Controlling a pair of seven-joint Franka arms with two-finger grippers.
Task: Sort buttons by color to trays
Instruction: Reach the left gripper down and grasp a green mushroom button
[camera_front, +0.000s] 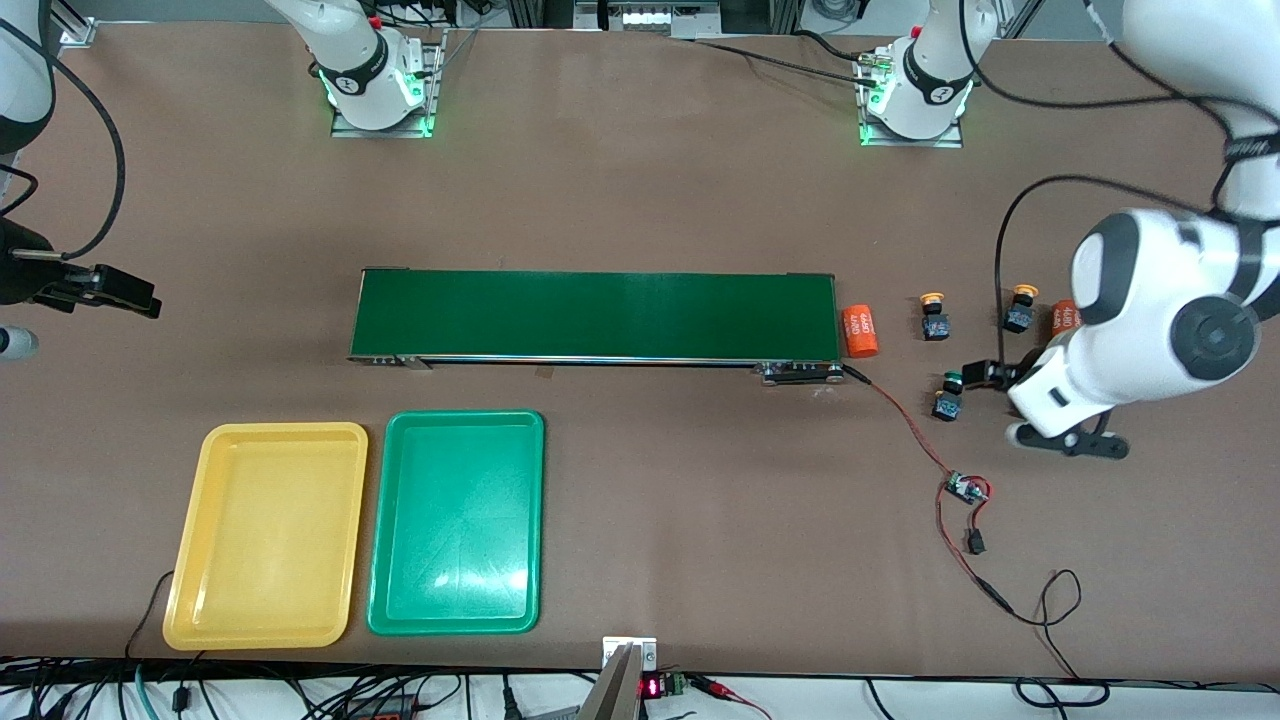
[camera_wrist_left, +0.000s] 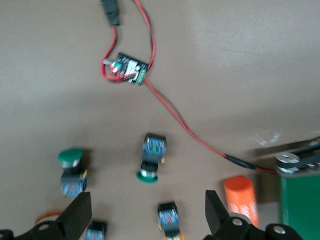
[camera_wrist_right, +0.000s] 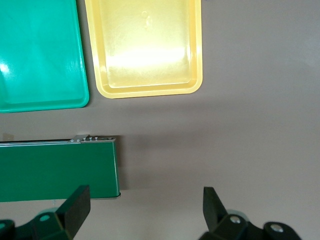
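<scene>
- Four buttons (camera_wrist_left: 151, 161) clustered near the table's left-arm end, off the belt (camera_front: 597, 314).
- Left gripper (camera_wrist_left: 147, 220) spread wide over them, empty.
- Right gripper (camera_wrist_right: 145, 212) wide open, empty, waiting.
- Yellow tray (camera_front: 268, 534), green tray (camera_front: 459, 522) by the front edge.

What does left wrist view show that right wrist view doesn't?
Only the left wrist view: the small push-button switches, two with green mushroom caps and two more cut off at the picture's edge, the orange cylinder with white print, the small black circuit board on red wires, and the open left gripper over the buttons.

Only the right wrist view: the shallow yellow plastic tray, the shallow green plastic tray, both empty where visible, and the open right gripper.

Both: the brown table and an end of the long dark-green belt.
</scene>
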